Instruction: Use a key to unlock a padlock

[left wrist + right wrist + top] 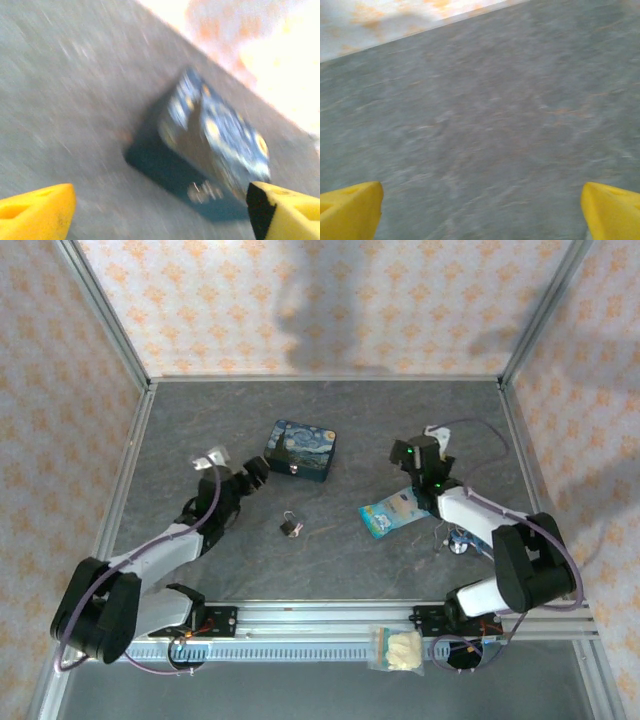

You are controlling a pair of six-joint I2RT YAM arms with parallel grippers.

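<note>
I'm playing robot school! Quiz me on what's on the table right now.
1. True or false: the padlock lies on the table, apart from the blue starry-night tin.
2. What lies ahead of the left gripper in its wrist view? A the padlock, B the blue starry-night tin, C the light blue packet.
3. Fill in: the right gripper has its fingers ____.
Key: 1 true. 2 B. 3 open.
</note>
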